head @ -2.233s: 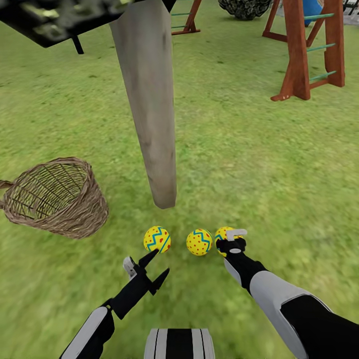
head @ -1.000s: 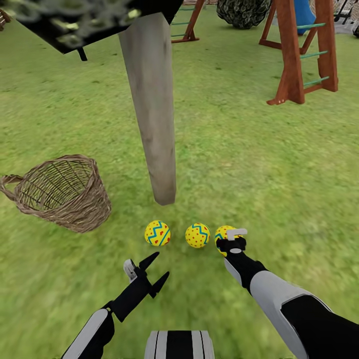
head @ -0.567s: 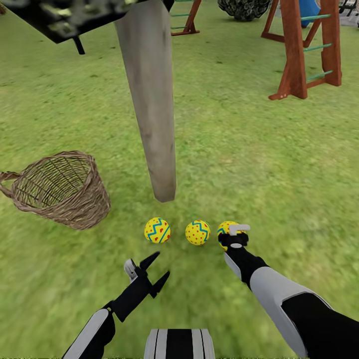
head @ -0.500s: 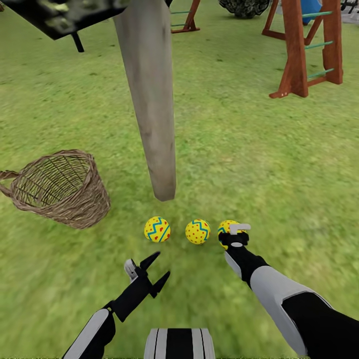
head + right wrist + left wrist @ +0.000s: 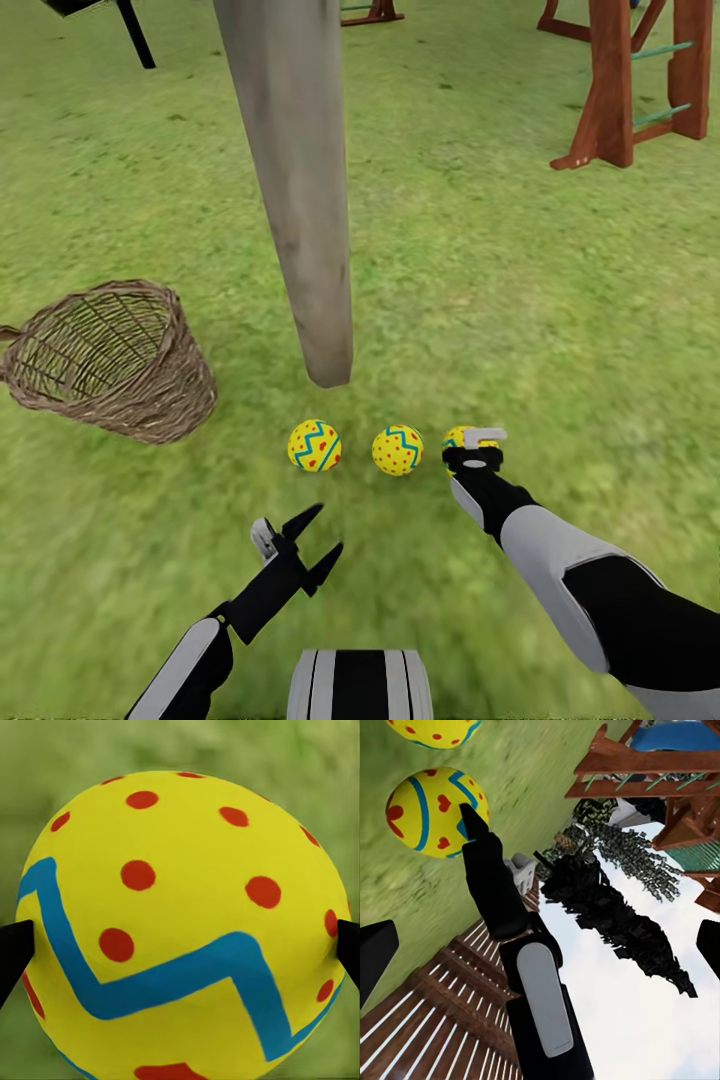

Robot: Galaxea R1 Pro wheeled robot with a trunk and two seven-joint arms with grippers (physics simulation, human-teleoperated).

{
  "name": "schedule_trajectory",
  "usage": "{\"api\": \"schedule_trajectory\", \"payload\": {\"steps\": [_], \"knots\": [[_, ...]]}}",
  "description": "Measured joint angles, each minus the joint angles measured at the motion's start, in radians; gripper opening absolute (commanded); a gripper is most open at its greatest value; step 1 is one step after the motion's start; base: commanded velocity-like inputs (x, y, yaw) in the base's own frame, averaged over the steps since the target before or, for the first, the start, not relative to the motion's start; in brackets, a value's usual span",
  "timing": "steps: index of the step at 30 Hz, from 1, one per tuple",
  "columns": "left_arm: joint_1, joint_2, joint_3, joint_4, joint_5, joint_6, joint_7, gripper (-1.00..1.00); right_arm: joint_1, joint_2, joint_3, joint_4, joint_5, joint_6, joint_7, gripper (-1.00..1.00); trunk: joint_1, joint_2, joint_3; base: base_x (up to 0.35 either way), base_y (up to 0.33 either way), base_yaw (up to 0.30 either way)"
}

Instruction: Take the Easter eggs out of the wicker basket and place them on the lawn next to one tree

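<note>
- In the garden, my right gripper (image 5: 478, 447) sat over the third egg (image 5: 458, 440), its two dark fingertips (image 5: 15, 949) flanking the shell's widest part in the right wrist view; I could not tell whether they pressed it or merely stood beside it.
- That egg (image 5: 184, 922) appeared to rest low on the lawn (image 5: 520, 300), so I judged the step in hand to be the let-go, not a pick-up.
- The middle egg (image 5: 398, 450) lay just beside that gripper, on its inner side, and the first egg (image 5: 315, 445) lay a little further along the same row.
- All three sat near the foot of the tree trunk (image 5: 300, 190), which rose just beyond them.
- My left gripper (image 5: 305, 545) hung spread wide with nothing in it, short of the first egg and apart from it; its wrist view showed a dark finger (image 5: 491, 881) pointing toward an egg (image 5: 435, 810).
- The basket (image 5: 110, 360) stood well off to the outer side of the left gripper, and what I could see of its inside looked bare.
- I took the eggs to be light, hard and smooth, apt to roll on grass or squirt from a tight pinch.
- Any hold was best taken across the widest band, square to the long axis, with gentle force.
- A slow, straight parting of the fingers seemed wise, lest a fingertip nudge the egg into its neighbour.
</note>
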Motion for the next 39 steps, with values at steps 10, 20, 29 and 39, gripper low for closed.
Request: {"api": "schedule_trajectory", "payload": {"steps": [10,20,29,39], "knots": [[0.0,0.0,0.0,0.002,0.0,0.0,0.002,1.0,-0.011,0.005,0.0,-0.001,0.003,-0.012,-0.004,-1.0,0.004,-0.002,-0.039,0.0,0.0,0.0],[0.0,0.0,0.0,0.003,0.0,0.0,0.001,1.0,-0.01,0.008,0.005,-0.006,0.018,-0.019,-0.006,-1.0,0.009,-0.005,-0.077,0.0,0.0,0.0],[0.0,0.0,0.0,0.005,0.001,0.0,0.001,1.0,-0.01,0.006,0.007,-0.057,0.028,-0.017,-0.01,1.0,0.011,-0.006,-0.097,0.0,0.0,0.0],[0.0,-0.012,-0.001,0.009,0.001,-0.001,-0.002,1.0,-0.009,0.008,-0.001,-0.013,0.007,-0.02,-0.004,1.0,0.008,-0.005,-0.074,0.0,0.0,0.0]]}}
